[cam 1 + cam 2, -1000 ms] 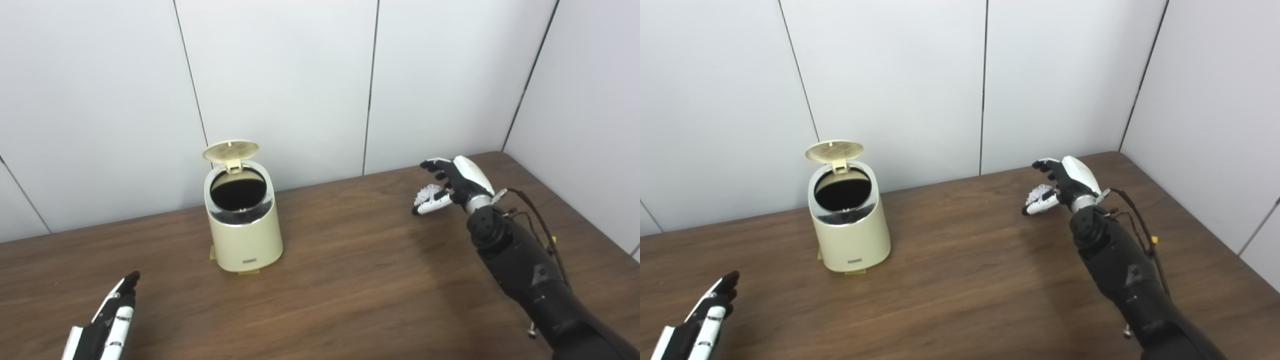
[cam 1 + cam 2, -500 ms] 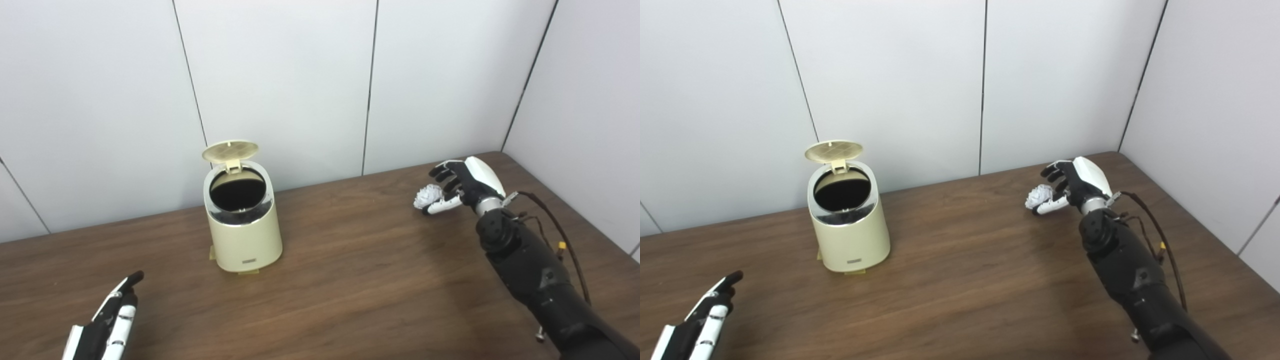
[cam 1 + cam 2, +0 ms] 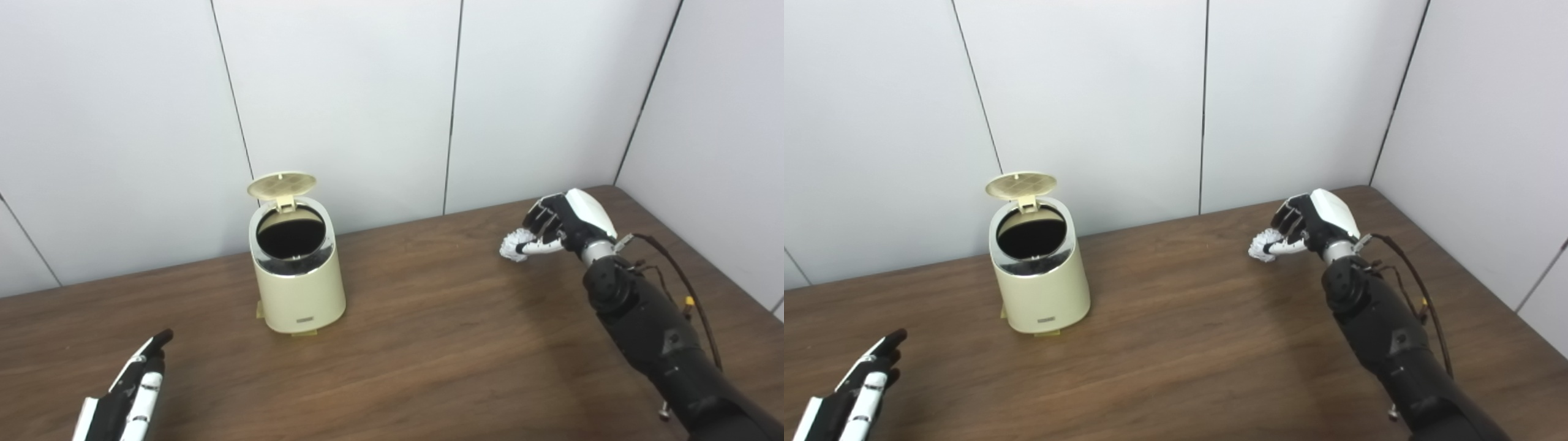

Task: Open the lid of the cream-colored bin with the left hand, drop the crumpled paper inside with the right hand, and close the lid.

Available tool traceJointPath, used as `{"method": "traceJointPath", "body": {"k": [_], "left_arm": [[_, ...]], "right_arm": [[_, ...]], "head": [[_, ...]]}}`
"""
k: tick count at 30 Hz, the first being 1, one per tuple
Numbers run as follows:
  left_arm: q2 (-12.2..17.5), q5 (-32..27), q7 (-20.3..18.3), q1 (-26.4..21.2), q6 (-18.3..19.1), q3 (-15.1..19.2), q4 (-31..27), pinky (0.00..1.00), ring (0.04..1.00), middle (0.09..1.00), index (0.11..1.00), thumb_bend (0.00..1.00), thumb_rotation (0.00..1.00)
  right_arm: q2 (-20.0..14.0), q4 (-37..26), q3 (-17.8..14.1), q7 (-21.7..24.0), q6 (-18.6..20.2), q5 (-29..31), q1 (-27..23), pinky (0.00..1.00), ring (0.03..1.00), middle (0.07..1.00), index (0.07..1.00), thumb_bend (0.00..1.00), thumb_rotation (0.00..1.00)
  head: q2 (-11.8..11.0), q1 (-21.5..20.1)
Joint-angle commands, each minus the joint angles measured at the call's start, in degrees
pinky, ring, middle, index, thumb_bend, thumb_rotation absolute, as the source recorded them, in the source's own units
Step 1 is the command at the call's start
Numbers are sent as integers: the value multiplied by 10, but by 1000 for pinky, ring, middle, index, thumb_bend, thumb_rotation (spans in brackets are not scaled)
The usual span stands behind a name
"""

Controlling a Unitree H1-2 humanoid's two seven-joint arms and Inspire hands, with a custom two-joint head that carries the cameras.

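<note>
Left hand [image 3: 125, 398] cut off at the frame's bottom edge, near-left of bin [image 3: 298, 269]; fingers straight, empty. Bin lid [image 3: 282, 184] up, interior dark. Far right of bin, right hand [image 3: 566, 220] fingers touch crumpled paper [image 3: 511, 244]. Brown wood desk [image 3: 429, 331]; white panel walls [image 3: 343, 92].

One bin [image 3: 298, 278], one crumpled paper [image 3: 509, 244]

dark wooden table [image 3: 429, 343], pale panelled walls [image 3: 343, 98] behind and to the right
</note>
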Motion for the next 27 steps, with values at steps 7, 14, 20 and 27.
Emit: {"method": "traceJointPath", "body": {"k": [7, 14, 20, 27], "left_arm": [[2, -3, 5, -21, -23, 3, -25, 973, 972, 961, 925, 383, 793], [3, 6, 9, -21, -21, 3, -32, 953, 962, 959, 921, 375, 799], [-2, 4, 11, -22, -11, 3, -37, 957, 971, 964, 916, 381, 785], [-4, 5, 10, -26, -18, 3, -28, 974, 981, 976, 929, 378, 793]], "right_arm": [[-9, 16, 4, -23, -34, -7, -34, 359, 423, 475, 492, 503, 0], [-8, 23, 5, -31, -42, -7, -38, 373, 425, 473, 486, 504, 0], [-12, 18, 4, -21, -42, 1, -38, 413, 442, 492, 485, 505, 0], [-17, 3, 1, -11, -38, 3, -36, 373, 435, 485, 479, 505, 0]], "head": [[0, 4], [-1, 5], [0, 5], [-1, 3]]}}
